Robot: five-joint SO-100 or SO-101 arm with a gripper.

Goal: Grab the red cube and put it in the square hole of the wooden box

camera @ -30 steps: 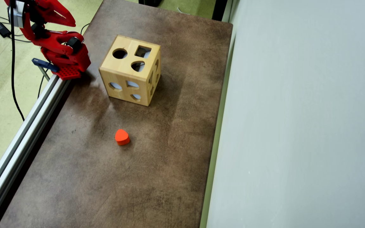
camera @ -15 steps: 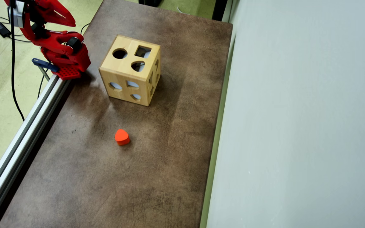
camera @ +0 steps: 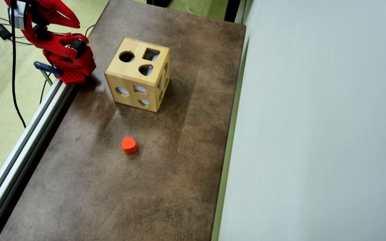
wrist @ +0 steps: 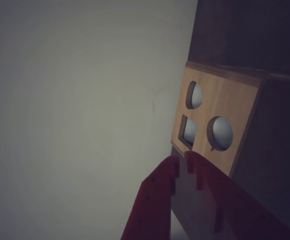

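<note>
The wooden box [camera: 136,83] stands on the brown table, towards its far left in the overhead view. Its top face holds the dark square hole [camera: 151,54], a round hole and a rounded teardrop hole. The red cube shows in neither view. My gripper [camera: 75,23] is folded back at the top left corner, apart from the box, shut with nothing between its fingers. In the wrist view the gripper [wrist: 181,160] points at the top face of the wooden box [wrist: 234,107] with three openings.
An orange rounded heart-like block [camera: 129,144] lies on the table [camera: 112,194] in front of the box. An aluminium rail [camera: 22,147] runs along the left edge. A pale wall [camera: 313,134] borders the right side. Cables trail on the floor at the left.
</note>
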